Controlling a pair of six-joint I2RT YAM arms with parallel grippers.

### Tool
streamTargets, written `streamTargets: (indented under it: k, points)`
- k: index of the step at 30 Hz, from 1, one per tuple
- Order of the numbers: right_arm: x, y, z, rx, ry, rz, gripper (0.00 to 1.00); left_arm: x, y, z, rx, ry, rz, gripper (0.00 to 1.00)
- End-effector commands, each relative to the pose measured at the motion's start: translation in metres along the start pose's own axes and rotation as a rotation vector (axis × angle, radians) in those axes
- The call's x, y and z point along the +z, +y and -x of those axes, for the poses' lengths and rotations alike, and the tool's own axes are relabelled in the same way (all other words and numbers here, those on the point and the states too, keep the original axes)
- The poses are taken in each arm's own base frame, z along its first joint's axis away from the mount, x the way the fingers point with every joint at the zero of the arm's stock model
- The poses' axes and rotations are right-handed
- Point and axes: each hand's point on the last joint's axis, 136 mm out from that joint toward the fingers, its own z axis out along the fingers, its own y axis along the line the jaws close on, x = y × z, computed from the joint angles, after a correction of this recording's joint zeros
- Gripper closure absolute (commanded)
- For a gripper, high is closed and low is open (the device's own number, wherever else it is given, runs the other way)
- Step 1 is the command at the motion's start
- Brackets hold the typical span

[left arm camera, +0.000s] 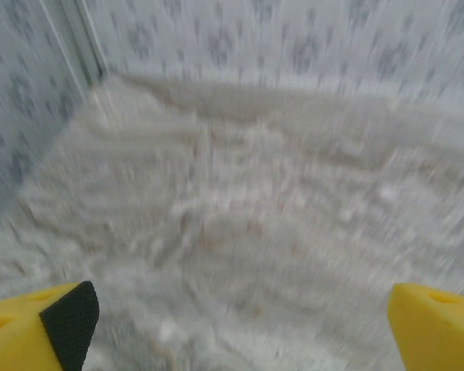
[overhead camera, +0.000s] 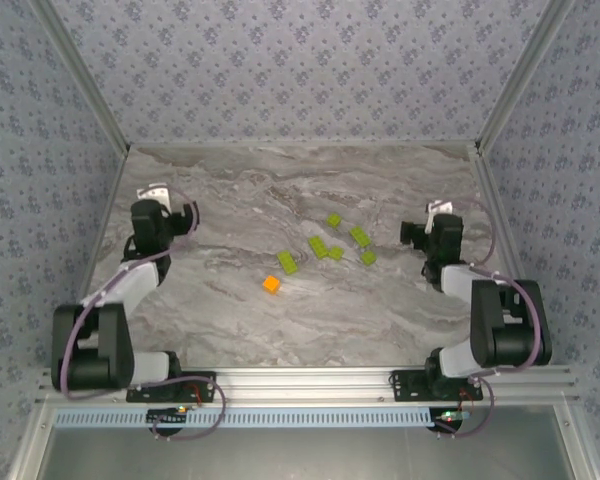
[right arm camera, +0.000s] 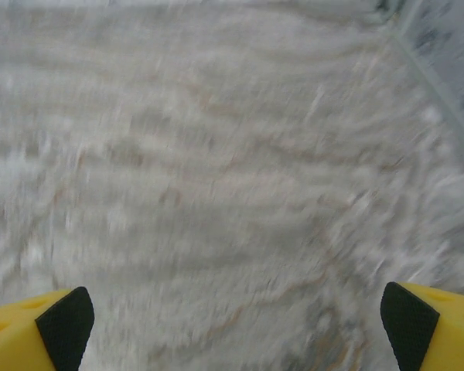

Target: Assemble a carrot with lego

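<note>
The lego lies loose on the marble table (overhead camera: 230,320). One orange brick (overhead camera: 271,284) sits left of centre. Several lime-green bricks are scattered beyond it to the right, among them one (overhead camera: 287,262) nearest the orange, one (overhead camera: 334,219) farthest back and one (overhead camera: 368,257) at the right. No bricks are joined into a carrot. My left gripper (overhead camera: 175,215) hovers at the left side, well away from the bricks, jaws wide open and empty; its yellow fingers (left arm camera: 42,328) frame blurred bare marble. My right gripper (overhead camera: 420,230) stands open and empty just right of the green bricks, its fingers (right arm camera: 433,325) over bare marble.
Patterned walls (overhead camera: 300,70) enclose the table on the left, back and right, with metal posts (overhead camera: 80,70) at the corners. An aluminium rail (overhead camera: 310,385) with both arm bases runs along the near edge.
</note>
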Motion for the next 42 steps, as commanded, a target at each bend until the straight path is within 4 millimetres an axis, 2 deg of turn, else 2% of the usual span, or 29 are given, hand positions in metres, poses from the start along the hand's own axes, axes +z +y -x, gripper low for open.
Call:
streamTargets:
  k: [1,2,3,4,5,8,10,13,16,20,22,26,27,28,32,35,39,42]
  points:
    - [-0.030,-0.040,0.027,0.158,0.091,-0.219,0.00,-0.025,0.003,0.005,-0.150,0.021,0.019,0.03]
    - [-0.038,-0.043,0.030,0.184,0.127,-0.239,0.00,-0.029,0.010,0.006,-0.219,0.021,0.062,0.03]
    - [-0.045,-0.044,0.034,0.194,0.157,-0.238,0.00,-0.034,0.025,-0.003,-0.320,0.052,0.156,0.03]
    - [-0.051,-0.040,0.034,0.185,0.193,-0.217,0.00,-0.038,0.040,-0.011,-0.399,0.093,0.252,0.02]
    - [-0.055,-0.036,0.036,0.178,0.214,-0.194,0.00,-0.039,0.046,-0.017,-0.436,0.138,0.281,0.03]
    - [-0.070,-0.013,0.032,0.153,0.271,-0.096,0.00,-0.027,0.037,-0.033,-0.487,0.282,0.205,0.03]
    - [-0.079,0.017,0.027,0.116,0.307,0.019,0.00,-0.019,0.027,-0.044,-0.497,0.389,0.160,0.02]
    - [-0.097,0.063,0.018,-0.008,0.365,0.151,0.00,-0.018,0.023,-0.056,-0.502,0.481,0.163,0.02]
    - [-0.117,0.108,0.003,-0.171,0.416,0.254,0.00,-0.025,0.020,-0.050,-0.428,0.472,0.143,0.02]
    - [-0.137,0.162,-0.024,-0.345,0.498,0.371,0.00,-0.048,0.044,-0.044,-0.367,0.450,0.285,0.03]
    - [-0.140,0.184,-0.035,-0.408,0.518,0.400,0.02,-0.047,0.042,-0.043,-0.378,0.475,0.249,0.03]
    - [-0.147,0.226,-0.040,-0.480,0.512,0.443,0.05,-0.045,0.035,-0.042,-0.466,0.490,0.224,0.03]
    - [-0.149,0.234,-0.047,-0.499,0.524,0.451,0.05,-0.045,0.033,-0.041,-0.478,0.487,0.218,0.03]
    - [-0.152,0.249,-0.038,-0.497,0.505,0.468,0.06,-0.045,0.032,-0.042,-0.490,0.476,0.212,0.03]
    - [-0.152,0.285,-0.050,-0.553,0.531,0.474,0.12,-0.051,0.035,-0.040,-0.500,0.422,0.214,0.06]
    - [-0.149,0.307,-0.058,-0.568,0.546,0.482,0.15,-0.057,0.036,-0.038,-0.485,0.401,0.211,0.07]
    - [-0.140,0.328,-0.065,-0.541,0.587,0.509,0.34,-0.060,0.039,-0.042,-0.476,0.403,0.228,0.08]
    - [-0.134,0.340,-0.070,-0.531,0.610,0.526,0.36,-0.059,0.040,-0.047,-0.480,0.408,0.229,0.08]
